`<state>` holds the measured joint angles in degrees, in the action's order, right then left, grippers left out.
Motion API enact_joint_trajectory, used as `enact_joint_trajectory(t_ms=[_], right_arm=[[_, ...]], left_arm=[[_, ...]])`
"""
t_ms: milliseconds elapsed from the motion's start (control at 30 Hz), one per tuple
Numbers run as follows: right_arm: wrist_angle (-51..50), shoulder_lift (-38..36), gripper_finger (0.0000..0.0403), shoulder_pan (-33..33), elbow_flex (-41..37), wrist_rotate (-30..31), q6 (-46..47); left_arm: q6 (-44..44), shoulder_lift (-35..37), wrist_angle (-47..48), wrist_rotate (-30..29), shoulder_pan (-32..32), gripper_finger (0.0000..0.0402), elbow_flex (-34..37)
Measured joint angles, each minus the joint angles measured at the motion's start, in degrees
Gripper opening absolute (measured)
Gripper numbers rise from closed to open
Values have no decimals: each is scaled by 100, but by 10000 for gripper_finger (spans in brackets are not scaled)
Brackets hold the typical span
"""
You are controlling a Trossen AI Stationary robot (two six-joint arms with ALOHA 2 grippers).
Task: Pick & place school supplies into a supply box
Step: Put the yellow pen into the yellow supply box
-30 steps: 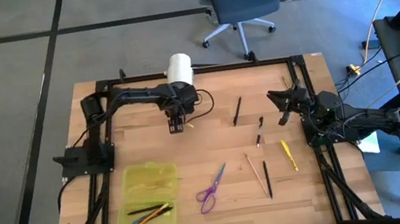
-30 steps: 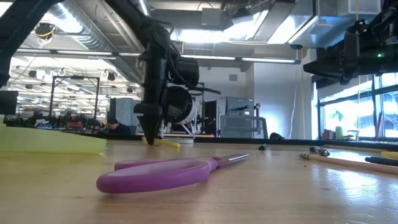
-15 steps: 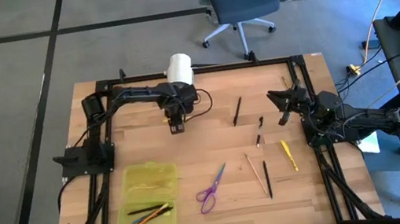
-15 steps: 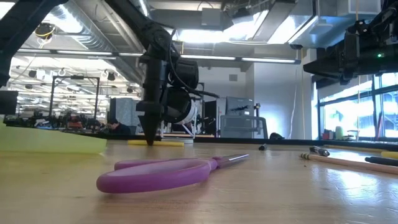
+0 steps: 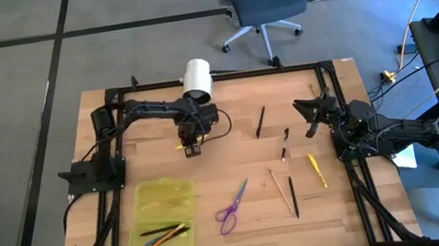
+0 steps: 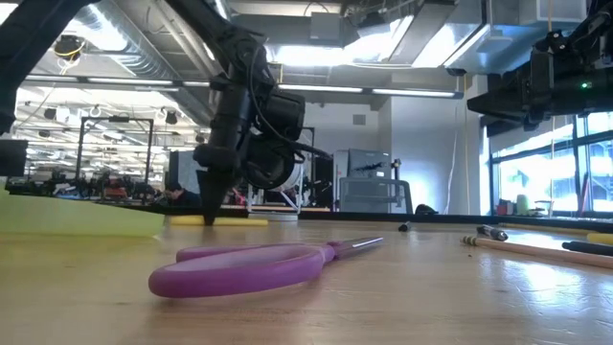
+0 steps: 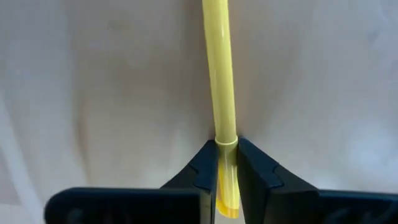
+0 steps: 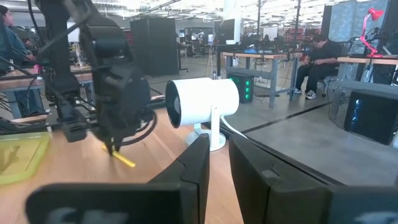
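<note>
My left gripper (image 5: 191, 151) points down at the far middle of the table and is shut on a yellow pen (image 7: 220, 74), which lies level at table height (image 6: 215, 221). The yellow-green supply box (image 5: 164, 221) lies open at the near left with several pens inside. Purple-handled scissors (image 5: 232, 207) lie flat to its right. More pens and pencils lie flat on the right half: a black pen (image 5: 260, 121), a yellow pen (image 5: 317, 169) and a tan pencil (image 5: 280, 191). My right gripper (image 5: 306, 119) waits slightly open at the right edge, touching nothing. My left gripper pinches the yellow pen's barrel (image 7: 226, 144) between its two fingers, which come from above, point down and lie across the pen. Most of the pen runs out to one side of the fingers. It lies level at the table top; whether it is lifted clear, I cannot tell.
A white cylinder (image 5: 196, 77) stands at the far edge just behind my left arm. A short black piece (image 5: 284, 144) and another black pen (image 5: 293, 196) lie on the right half. Bare wood shows between my left gripper and the box.
My left gripper has shut on the yellow pen and gone a little toward the table's near edge and its left. The pen has slid along with it and now lies level, showing on both sides of the gripper in the high view instead of only its right.
</note>
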<state>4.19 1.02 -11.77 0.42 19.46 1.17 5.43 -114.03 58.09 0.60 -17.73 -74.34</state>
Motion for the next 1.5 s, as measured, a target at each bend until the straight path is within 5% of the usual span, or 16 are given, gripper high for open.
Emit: enact_joint_trajectory(t_ms=[467, 767, 1200, 1367, 1500], right_arm=[[0, 0, 67, -2, 0, -2, 19], [1, 0, 67, -2, 0, -2, 34], [-1, -1, 67, -1, 0, -16, 1073], [2, 0, 67, -2, 0, -13, 1075], [63, -2, 67, -2, 0, -13, 1037]], left_arm=[[-1272, 1410, 481, -158, 978, 25, 9], [-3303, 2304, 989, 107, 2800, 26, 2], [-7391, 2157, 505, 11, 5732, 27, -2], [-8030, 1827, 104, -376, 6359, 27, -5], [-8177, 1455, 12, -4, 6543, 27, -5]])
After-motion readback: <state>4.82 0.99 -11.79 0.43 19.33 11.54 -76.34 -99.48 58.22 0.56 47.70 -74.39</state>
